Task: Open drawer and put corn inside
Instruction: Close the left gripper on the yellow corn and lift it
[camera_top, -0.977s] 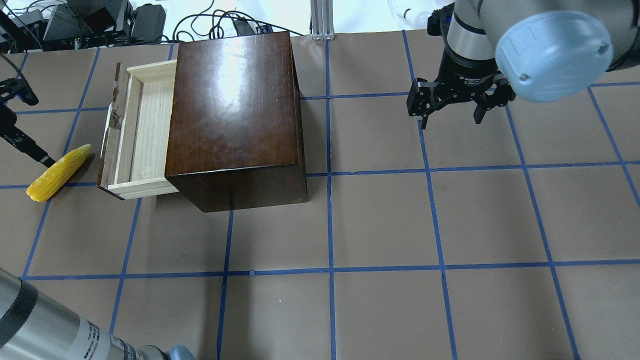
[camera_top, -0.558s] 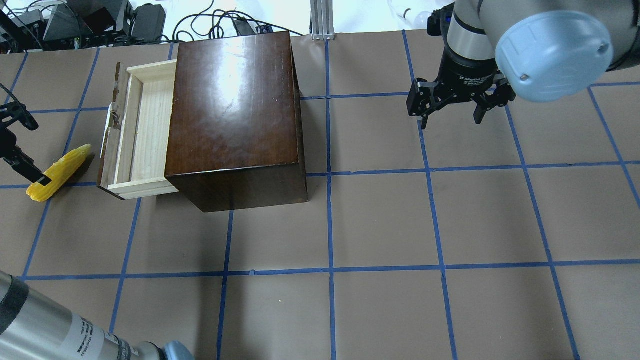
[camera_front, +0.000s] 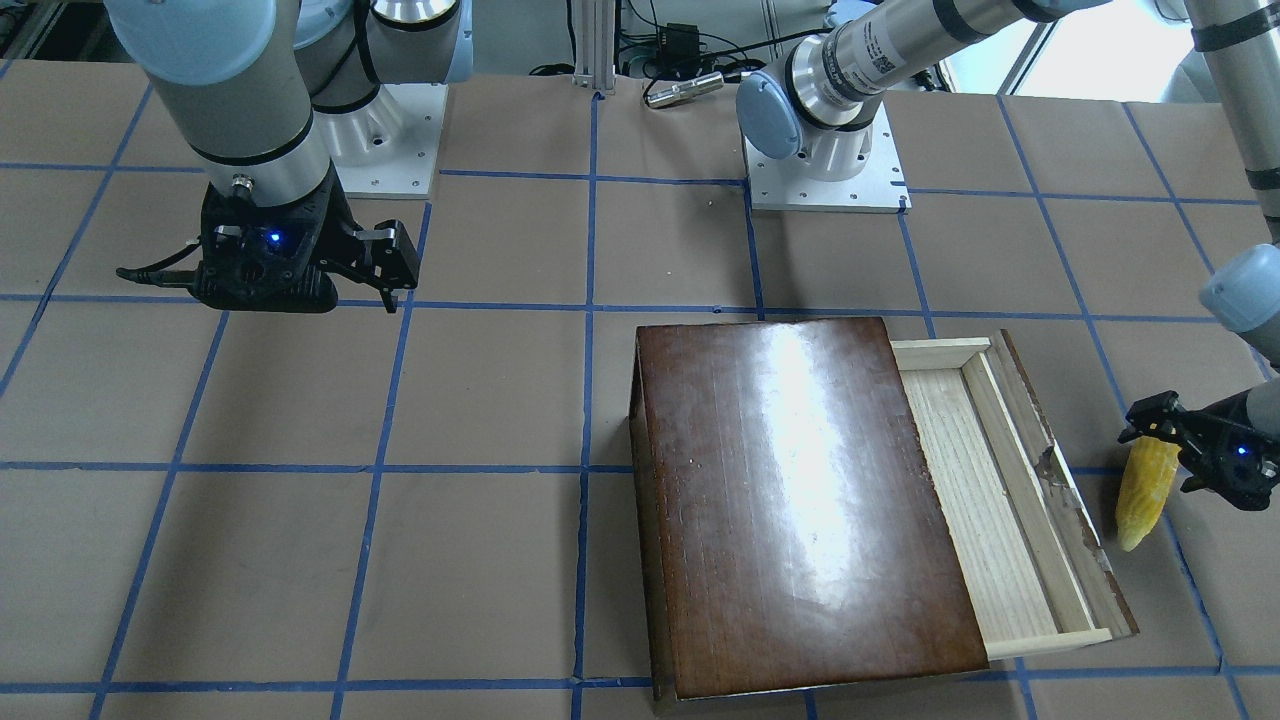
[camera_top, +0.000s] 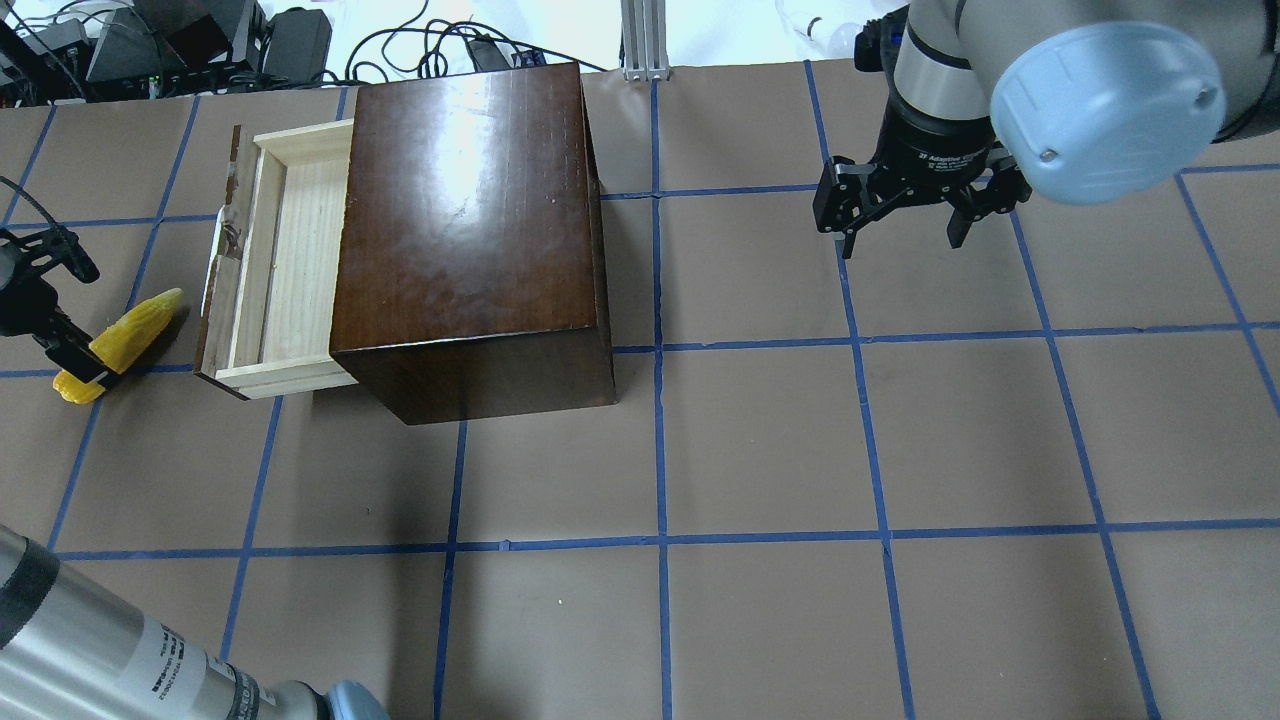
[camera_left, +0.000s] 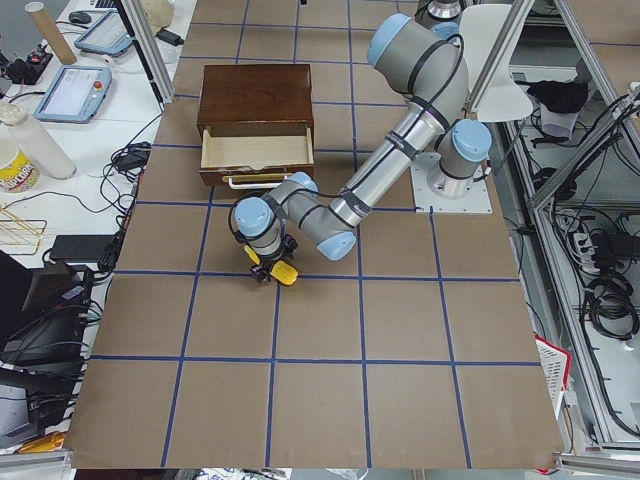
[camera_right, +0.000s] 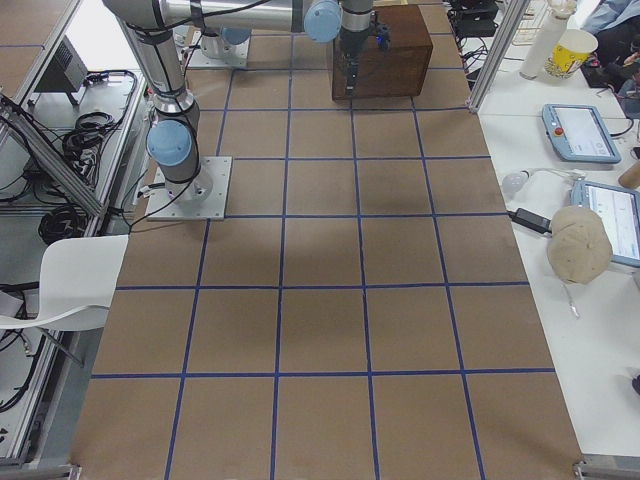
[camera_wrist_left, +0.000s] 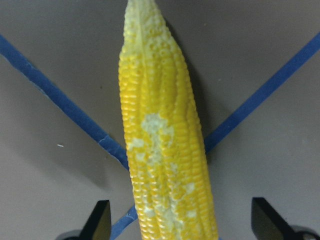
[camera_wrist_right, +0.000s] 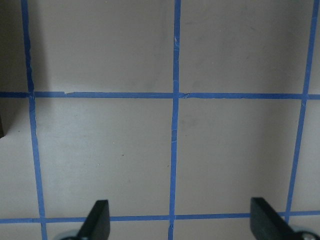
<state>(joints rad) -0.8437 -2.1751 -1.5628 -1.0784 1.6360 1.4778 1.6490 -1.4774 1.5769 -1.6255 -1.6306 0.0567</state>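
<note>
The yellow corn (camera_top: 135, 332) lies on the table left of the drawer (camera_top: 285, 262). The drawer is pulled out of the dark-brown box (camera_top: 470, 220), its pale tray is empty, and its white handle (camera_top: 210, 272) faces the corn. My left gripper (camera_top: 68, 312) is open and straddles the corn's thick end. In the left wrist view the corn (camera_wrist_left: 160, 150) lies between the two fingertips (camera_wrist_left: 102, 222) with gaps on both sides. The corn also shows in the front view (camera_front: 1145, 490). My right gripper (camera_top: 900, 232) is open and empty above the table, far right of the box.
The table is brown paper with a blue tape grid (camera_top: 660, 345). Cables and equipment (camera_top: 150, 40) lie beyond its far edge. The right arm's elbow (camera_top: 1100, 100) hangs over the far right. The left arm's link (camera_top: 100, 660) crosses the near left corner.
My left gripper has moved from beside the corn to over its thick end, with the fingers now on either side. The corn, drawer and right arm have not moved.
</note>
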